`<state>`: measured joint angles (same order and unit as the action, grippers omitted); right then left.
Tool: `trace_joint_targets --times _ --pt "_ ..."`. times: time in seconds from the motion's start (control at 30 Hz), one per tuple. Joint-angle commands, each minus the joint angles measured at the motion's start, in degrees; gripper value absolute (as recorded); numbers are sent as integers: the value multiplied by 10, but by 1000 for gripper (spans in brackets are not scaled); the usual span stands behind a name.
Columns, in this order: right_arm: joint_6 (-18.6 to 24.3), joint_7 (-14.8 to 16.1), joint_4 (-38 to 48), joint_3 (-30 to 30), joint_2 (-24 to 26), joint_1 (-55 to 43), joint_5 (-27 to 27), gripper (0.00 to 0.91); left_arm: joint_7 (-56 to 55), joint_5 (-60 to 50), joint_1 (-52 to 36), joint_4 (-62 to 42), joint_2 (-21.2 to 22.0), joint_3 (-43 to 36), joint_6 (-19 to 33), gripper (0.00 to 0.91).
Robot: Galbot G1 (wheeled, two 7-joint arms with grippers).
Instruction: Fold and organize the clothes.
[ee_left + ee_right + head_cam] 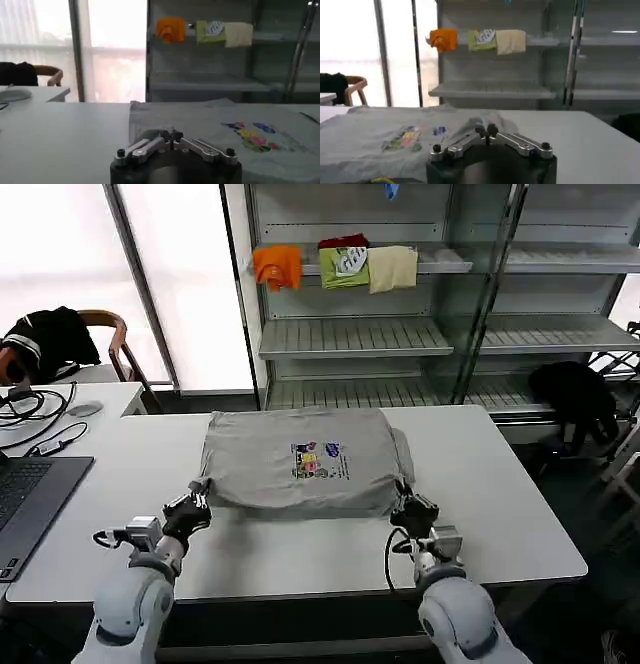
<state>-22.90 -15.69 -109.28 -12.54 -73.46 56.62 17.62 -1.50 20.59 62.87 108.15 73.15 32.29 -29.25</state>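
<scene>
- Head view: we have the grey shirt (300,459) mid-table with its near edge raised, already folded into a rough rectangle, multicolour chest print (318,460) facing up.
- Left gripper (192,506) sits at the shirt's near-left corner, right gripper (412,506) at the near-right corner. Both are raised above the table, at the near hem.
- Jaws: in both wrist views the fingertips meet at the centre, so we read both as pressed together. Fabric lies right at the tips; the raised edge tells us both pinch cloth.
- Step in hand, our judgement: the start of another fold, taking the near edge at both corners.
- Next move calls for a firm grip on both corners and an even carry of the near edge toward the far edge. Uneven height would skew the fold; a layered edge may slip out.
- Surface: white table (500,514), smooth, with free room on either side of the shirt. Laptop (30,499) and cables (40,419) sit well off to our left.
- Room: a metal shelf rack (350,334) behind the table holds folded orange, green and cream garments (340,264). A chair with a black garment (50,339) is far left, bright windows behind.
</scene>
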Motion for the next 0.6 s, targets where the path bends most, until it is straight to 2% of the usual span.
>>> trace_joint_targets --times 0.03,0.37,0.6 --pt "5 13 77 2 -20 -98 -9 0 0 14 -99 -85 -10 -2 3 10" --pt "4 21 163 11 -39 -161 -3 0 6 11 -154 -168 -18 -15 5 10" --pt "-3 28 215 13 -54 -176 -4 0 10 -1 -160 -196 -19 -22 0 10"
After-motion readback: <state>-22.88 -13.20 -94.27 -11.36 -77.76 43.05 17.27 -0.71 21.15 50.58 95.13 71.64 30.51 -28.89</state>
